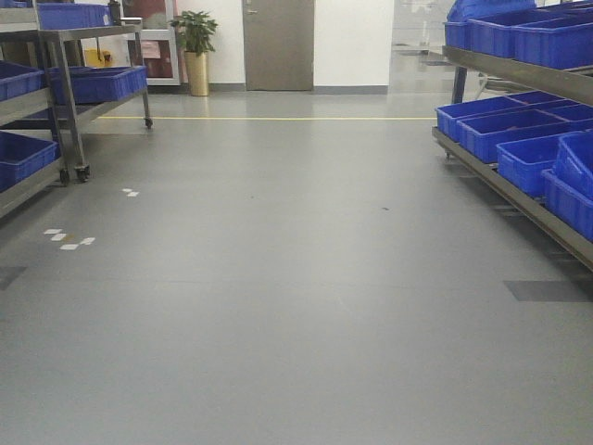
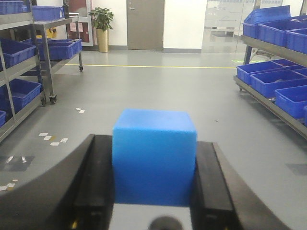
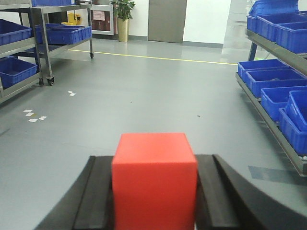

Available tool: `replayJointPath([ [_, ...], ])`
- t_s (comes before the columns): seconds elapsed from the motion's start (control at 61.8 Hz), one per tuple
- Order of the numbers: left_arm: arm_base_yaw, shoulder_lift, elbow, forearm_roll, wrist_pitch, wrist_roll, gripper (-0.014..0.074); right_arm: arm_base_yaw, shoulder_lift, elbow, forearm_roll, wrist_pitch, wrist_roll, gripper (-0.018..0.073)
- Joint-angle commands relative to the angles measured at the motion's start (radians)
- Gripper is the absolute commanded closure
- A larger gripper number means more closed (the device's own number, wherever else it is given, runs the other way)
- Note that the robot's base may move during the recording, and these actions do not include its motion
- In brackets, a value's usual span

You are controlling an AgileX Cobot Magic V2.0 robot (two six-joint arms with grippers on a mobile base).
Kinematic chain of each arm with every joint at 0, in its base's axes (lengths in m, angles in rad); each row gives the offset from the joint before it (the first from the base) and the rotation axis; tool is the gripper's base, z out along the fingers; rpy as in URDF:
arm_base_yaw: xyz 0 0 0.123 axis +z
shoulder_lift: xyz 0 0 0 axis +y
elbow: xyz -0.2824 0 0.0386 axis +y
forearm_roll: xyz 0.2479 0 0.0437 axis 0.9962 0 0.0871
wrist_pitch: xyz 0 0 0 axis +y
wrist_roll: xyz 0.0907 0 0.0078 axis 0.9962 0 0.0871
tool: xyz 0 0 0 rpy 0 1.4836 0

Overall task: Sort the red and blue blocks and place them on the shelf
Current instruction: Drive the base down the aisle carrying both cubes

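In the left wrist view my left gripper (image 2: 154,143) is shut on the bright blue block (image 2: 154,160), which sits squarely between the black fingers (image 2: 98,177). In the right wrist view my right gripper (image 3: 154,160) is shut on the bright red block (image 3: 154,184), held between its black fingers (image 3: 213,191). Both grippers are held above grey floor and face down an aisle. A tiered steel shelf (image 1: 515,197) runs along the right side, also showing in the left wrist view (image 2: 261,93) and the right wrist view (image 3: 268,117). Neither gripper shows in the front view.
Large blue bins (image 1: 505,130) fill the right shelf. Steel racks with more blue bins (image 1: 23,153) and a wheeled cart (image 1: 97,83) stand at left. White tape marks (image 1: 69,239) lie on the floor. A yellow line (image 1: 269,118), a potted plant (image 1: 196,46) and a door (image 1: 278,44) are far ahead.
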Motion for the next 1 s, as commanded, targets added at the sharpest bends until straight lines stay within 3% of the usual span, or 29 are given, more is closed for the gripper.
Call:
replayJointPath([
  [0.0,0.002,0.008,-0.028,-0.001,-0.084,0.0,0.0474,-0.004,0.006,-0.029,0.0,-0.092,-0.007,0.0503],
  [0.987,0.002,0.01,-0.028,-0.001,-0.084,0.0,0.0474,-0.004,0.006,-0.029,0.0,-0.092,-0.007,0.0503],
])
